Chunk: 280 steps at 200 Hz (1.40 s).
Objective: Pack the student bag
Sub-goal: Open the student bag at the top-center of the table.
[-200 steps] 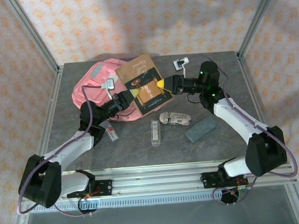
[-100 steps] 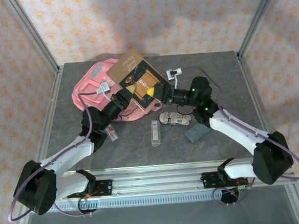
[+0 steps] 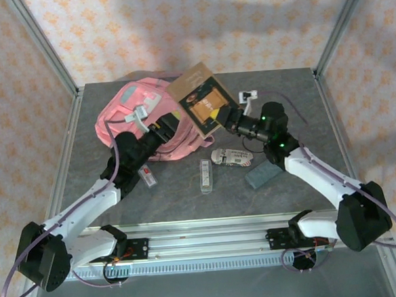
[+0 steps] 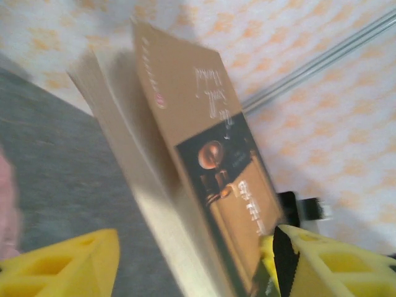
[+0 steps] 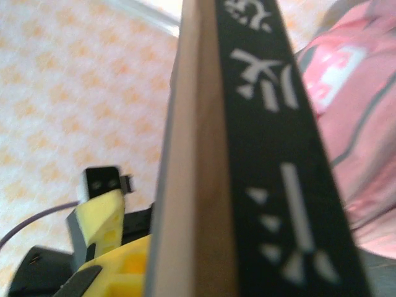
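Note:
The student bag [image 3: 131, 116], a big pink backpack, lies at the back left of the table; its pink fabric also shows in the right wrist view [image 5: 362, 124]. A brown book [image 3: 203, 99] hangs tilted in the air just right of the bag. My right gripper [image 3: 225, 115] is shut on the book's lower right corner, and the book's black spine [image 5: 272, 161] runs close past a yellow finger [image 5: 102, 219]. My left gripper [image 3: 171, 126] stands open over the bag's right edge, clear of the book [image 4: 210, 154], which rises ahead between its yellow fingers [image 4: 62, 266].
On the table in front of the bag lie a clear narrow case [image 3: 204, 175], a white patterned pouch [image 3: 231, 158], a grey-green block [image 3: 264, 173] and a small red-and-white item [image 3: 147, 176]. Metal frame posts stand at the table's back corners.
The left gripper has opened and let go of the book. The right gripper has closed on the book and moved it a little right and back, away from the bag.

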{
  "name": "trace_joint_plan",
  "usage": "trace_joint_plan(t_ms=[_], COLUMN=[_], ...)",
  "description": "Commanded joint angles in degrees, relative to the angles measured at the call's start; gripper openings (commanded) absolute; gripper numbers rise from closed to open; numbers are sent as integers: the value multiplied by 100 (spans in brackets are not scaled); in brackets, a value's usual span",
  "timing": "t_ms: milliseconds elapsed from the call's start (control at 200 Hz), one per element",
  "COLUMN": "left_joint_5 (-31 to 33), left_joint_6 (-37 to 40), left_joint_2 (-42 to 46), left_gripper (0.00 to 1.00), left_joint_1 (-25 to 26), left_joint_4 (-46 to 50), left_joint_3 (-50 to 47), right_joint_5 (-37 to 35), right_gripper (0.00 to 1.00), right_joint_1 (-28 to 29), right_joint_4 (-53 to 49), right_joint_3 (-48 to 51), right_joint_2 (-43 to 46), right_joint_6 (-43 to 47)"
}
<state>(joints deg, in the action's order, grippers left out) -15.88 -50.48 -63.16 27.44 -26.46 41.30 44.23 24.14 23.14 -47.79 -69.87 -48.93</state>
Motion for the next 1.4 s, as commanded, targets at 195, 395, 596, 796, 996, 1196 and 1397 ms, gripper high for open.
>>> trace_joint_plan(t_ms=[195, 395, 596, 796, 996, 1196, 1397], left_joint_5=[1532, 2302, 2968, 3133, 3561, 3640, 3593], left_joint_6=[2709, 3475, 3963, 4180, 4296, 4499, 4591], left_joint_2=[-1652, -2949, -4023, -4582, -5121, -5306, -5117], left_gripper=[73, 74, 60, 65, 60, 9, 0], left_joint_1=[49, 158, 191, 219, 258, 254, 249], left_joint_4=[4463, 5113, 5381, 5354, 5204, 4959, 5264], left_joint_3=[2076, 3157, 3965, 4267, 4313, 4239, 4639], right_joint_5=[-445, -627, -662, -655, -586, -562, -487], right_gripper=[0, 0, 0, 0, 0, 0, 0], right_joint_1=[-904, -1100, -1107, -1108, -1111, -1109, -1109], right_joint_4=[-604, -895, -995, -964, -761, -591, -549], right_joint_3=[245, 299, 305, 321, 452, 652, 796], right_joint_2=[857, 1011, 985, 975, 931, 996, 941], right_joint_6=[582, 752, 867, 913, 790, 672, 623])
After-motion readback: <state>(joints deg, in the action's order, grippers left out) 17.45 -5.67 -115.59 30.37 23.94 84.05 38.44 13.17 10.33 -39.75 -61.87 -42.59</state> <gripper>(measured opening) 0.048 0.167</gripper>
